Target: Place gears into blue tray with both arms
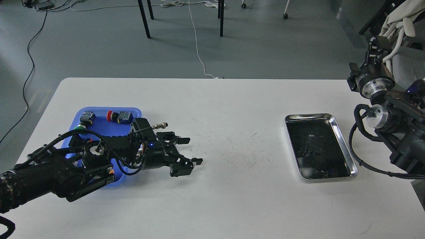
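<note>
My left gripper reaches out over the white table just right of the blue tray, and it is open with its two fingers spread wide. One tiny black gear sits on the table right at the tip of the nearer finger; I cannot tell whether they touch. My left arm covers the tray's near half. My right gripper is raised off the table's far right edge, with its black fingers in view beyond the silver wrist.
The blue tray holds push-button switches, one with a red end and one with a green end. A shiny silver metal tray with a dark inside lies at the right. Chair legs and cables are on the floor beyond the table.
</note>
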### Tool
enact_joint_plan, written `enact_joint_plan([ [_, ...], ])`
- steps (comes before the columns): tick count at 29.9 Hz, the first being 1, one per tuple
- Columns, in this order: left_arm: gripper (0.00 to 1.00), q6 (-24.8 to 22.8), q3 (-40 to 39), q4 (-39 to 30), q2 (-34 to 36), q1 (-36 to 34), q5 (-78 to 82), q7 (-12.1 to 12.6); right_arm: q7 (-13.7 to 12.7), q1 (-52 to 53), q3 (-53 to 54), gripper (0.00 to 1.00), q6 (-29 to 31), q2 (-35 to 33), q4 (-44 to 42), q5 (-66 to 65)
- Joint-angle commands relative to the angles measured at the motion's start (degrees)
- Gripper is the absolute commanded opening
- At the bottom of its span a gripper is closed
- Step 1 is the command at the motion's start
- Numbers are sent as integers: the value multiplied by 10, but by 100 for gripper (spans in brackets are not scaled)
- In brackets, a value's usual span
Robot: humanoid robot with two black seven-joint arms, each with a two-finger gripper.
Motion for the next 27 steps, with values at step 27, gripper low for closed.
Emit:
enact_joint_plan([
  [27, 72, 54, 4, 46, -38, 26, 45, 0, 5, -3, -6, 97, -2, 0, -1, 0],
])
